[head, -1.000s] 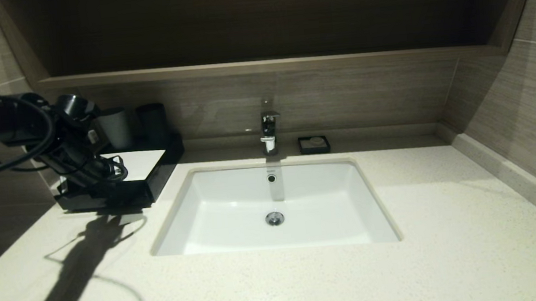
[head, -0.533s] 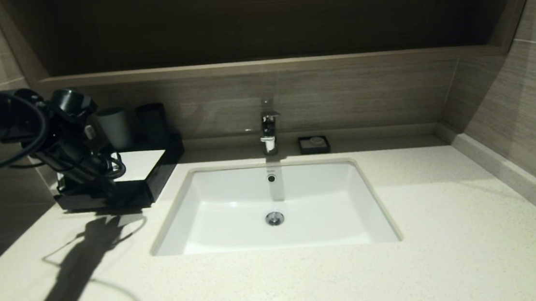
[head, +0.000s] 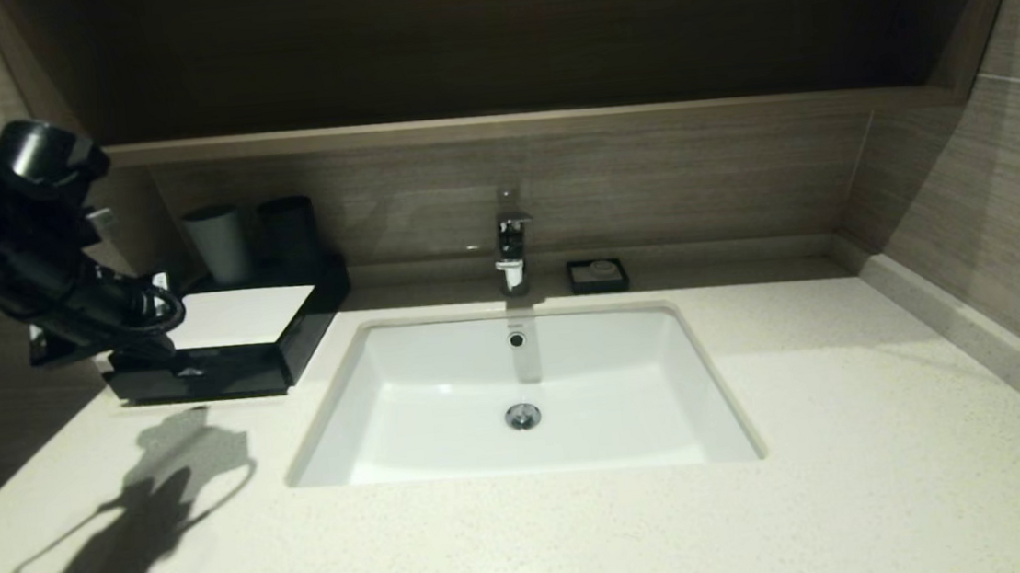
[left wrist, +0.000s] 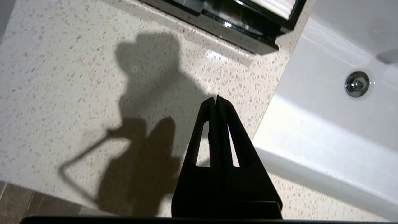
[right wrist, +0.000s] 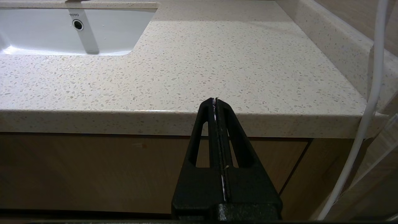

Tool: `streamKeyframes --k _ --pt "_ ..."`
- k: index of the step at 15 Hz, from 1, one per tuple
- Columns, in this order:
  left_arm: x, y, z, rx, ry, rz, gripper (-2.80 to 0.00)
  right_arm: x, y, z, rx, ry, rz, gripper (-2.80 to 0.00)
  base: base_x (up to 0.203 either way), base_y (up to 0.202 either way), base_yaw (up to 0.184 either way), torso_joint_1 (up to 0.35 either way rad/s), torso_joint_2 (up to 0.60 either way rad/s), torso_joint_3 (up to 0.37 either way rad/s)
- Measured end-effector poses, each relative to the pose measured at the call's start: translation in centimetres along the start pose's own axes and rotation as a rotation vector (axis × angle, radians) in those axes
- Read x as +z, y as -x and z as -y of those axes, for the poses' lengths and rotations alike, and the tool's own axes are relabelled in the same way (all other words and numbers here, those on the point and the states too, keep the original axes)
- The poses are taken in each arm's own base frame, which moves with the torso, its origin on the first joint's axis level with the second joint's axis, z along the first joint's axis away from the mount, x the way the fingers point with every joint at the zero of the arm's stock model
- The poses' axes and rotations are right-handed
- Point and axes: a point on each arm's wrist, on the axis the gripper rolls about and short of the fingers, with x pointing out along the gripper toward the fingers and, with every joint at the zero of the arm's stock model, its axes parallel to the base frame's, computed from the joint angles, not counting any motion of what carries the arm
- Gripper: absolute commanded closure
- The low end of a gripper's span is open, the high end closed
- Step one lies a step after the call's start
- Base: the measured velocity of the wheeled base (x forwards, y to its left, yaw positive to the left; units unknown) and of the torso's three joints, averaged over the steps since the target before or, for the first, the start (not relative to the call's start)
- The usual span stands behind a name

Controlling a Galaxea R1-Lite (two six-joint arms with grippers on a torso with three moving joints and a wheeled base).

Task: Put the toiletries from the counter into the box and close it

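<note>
The black box (head: 230,362) with its white top panel (head: 240,315) stands at the counter's (head: 587,538) back left, its front drawer pushed in. The box's glossy front also shows in the left wrist view (left wrist: 230,28). No plastic-wrapped toiletry packets show in any view. My left arm (head: 38,272) is raised at the far left, beside the box's left end. My left gripper (left wrist: 216,99) is shut and empty, hanging above bare counter in front of the box. My right gripper (right wrist: 215,100) is shut and empty, held low in front of the counter's front edge.
The white sink (head: 520,396) with a chrome faucet (head: 511,249) lies mid-counter. A small black soap dish (head: 598,274) sits behind it. Two cups (head: 218,245) stand behind the box. A white cable (right wrist: 370,102) hangs by the right gripper. A wall ledge bounds the right.
My left arm has lifted up and to the left, away from the box's front. The box's front and white top now show uncovered. The arm's shadow moved nearer the counter's front.
</note>
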Motion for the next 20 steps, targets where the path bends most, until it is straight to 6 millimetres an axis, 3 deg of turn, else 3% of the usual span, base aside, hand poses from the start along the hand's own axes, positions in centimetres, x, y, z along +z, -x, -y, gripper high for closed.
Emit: streamKeyframes --k 4,7,20 --pt "-3.6 5.9 -1.0 -0.044 -0.069 0.059 0.0 0.0 0.0 0.0 0.0 0.0 0.0 0.0 0.0 0.0 0.0 0.0 0.0 0.0" --pt "-6.8 9.1 -1.8 -0.104 -0.145 0.086 0.0 0.0 0.0 0.0 0.0 0.0 0.0 0.0 0.0 0.0 0.0 0.0 0.0 0.0" --pt "-15.8 13.6 -4.6 -0.243 -0.232 0.3 0.0 0.0 0.0 0.0 0.0 0.0 0.0 0.0 0.0 0.0 0.0 0.0 0.0 0.0"
